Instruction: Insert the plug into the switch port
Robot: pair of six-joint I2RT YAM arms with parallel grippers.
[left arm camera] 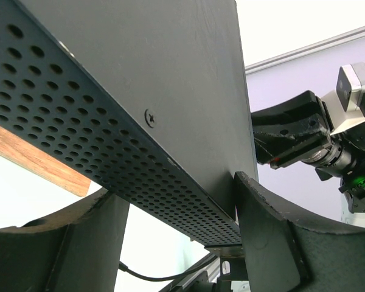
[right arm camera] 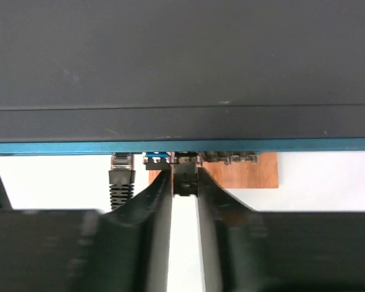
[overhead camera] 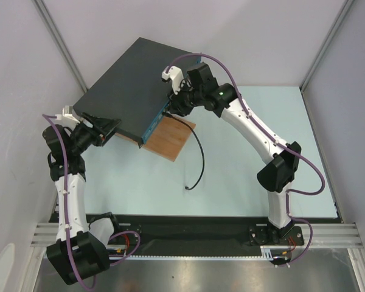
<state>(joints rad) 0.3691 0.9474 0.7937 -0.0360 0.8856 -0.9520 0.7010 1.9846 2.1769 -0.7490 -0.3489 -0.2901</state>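
1. Your switch [overhead camera: 131, 82] lies at the table's [overhead camera: 243, 164] far left. Its teal front faces right, and one front corner rests over a wooden board [overhead camera: 170, 141].
2. Your left gripper [overhead camera: 106, 129] clamps the switch's near corner, one finger above and one below.
3. The plug [right arm camera: 121, 163] sits in a front port, and its black cable [overhead camera: 199, 152] trails toward you.
4. Your right gripper [right arm camera: 185, 176] has its tips at the front face, just beside the plug. Its fingers are close together, with only a thin slit between them.
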